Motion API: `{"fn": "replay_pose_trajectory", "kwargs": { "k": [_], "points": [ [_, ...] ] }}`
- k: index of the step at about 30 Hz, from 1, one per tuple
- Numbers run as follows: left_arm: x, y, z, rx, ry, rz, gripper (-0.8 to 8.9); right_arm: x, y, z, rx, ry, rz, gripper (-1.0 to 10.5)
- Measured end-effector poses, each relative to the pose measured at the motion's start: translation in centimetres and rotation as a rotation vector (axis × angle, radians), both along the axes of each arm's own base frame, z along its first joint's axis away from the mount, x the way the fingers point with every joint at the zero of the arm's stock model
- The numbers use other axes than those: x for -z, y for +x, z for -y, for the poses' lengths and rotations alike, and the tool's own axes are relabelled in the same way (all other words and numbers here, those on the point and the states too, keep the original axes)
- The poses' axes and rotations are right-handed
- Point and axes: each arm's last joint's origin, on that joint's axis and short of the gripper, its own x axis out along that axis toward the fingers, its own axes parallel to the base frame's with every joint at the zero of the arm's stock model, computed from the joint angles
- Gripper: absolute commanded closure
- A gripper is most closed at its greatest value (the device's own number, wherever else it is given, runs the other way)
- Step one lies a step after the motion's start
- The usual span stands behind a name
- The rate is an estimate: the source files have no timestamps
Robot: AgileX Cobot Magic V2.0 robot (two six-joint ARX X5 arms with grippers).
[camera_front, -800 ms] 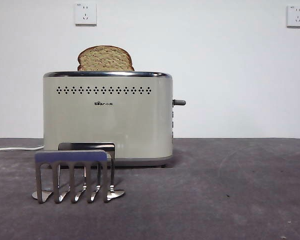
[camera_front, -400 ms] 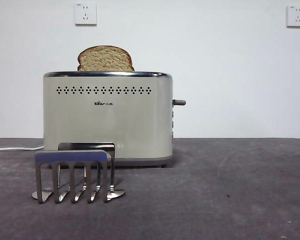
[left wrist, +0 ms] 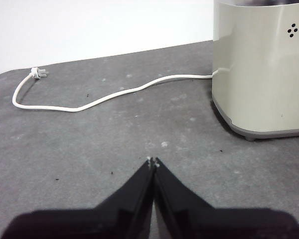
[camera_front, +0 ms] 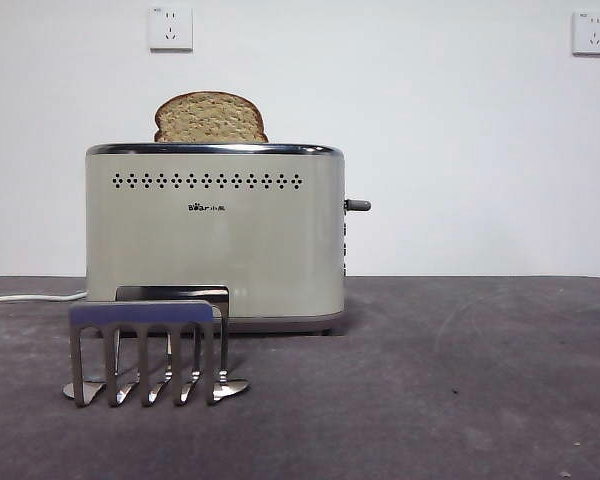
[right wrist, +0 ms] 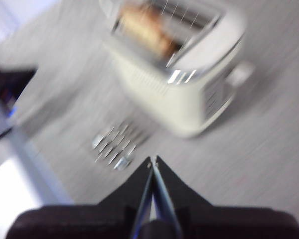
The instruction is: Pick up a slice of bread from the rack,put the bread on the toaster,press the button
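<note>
The slice of bread (camera_front: 211, 118) stands in the near slot of the cream toaster (camera_front: 215, 235), its domed top showing above the chrome rim. The dark button (camera_front: 358, 205) sticks out from the toaster's right end, in its raised position. The empty steel rack (camera_front: 148, 348) stands in front of the toaster. Neither gripper shows in the front view. My left gripper (left wrist: 153, 162) is shut and empty, low over the table beside the toaster (left wrist: 261, 69). My right gripper (right wrist: 153, 160) is shut and empty, high above the toaster (right wrist: 177, 64), the bread (right wrist: 144, 27) and the rack (right wrist: 115, 144); this view is blurred.
A white power cord (left wrist: 104, 94) runs from the toaster across the grey table to its loose plug (left wrist: 37, 73); it also shows at the front view's left edge (camera_front: 30, 297). Two white wall sockets (camera_front: 171, 27) hang on the back wall.
</note>
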Motion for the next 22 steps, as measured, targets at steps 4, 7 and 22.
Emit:
{"fn": "replay_pose_trajectory", "kwargs": {
  "k": [4,7,22],
  "points": [
    [0.0,0.0,0.0,0.000,0.000,0.000,8.17,0.0,-1.9,1.7,0.021,0.069,0.159,9.5],
    [0.0,0.0,0.0,0.000,0.000,0.000,8.17,1.9,-2.8,3.1,0.115,0.074,0.218,9.5],
    [0.0,0.0,0.0,0.000,0.000,0.000,8.17,15.0,-6.5,5.3,0.611,-0.001,0.374,9.5]
  ]
}}
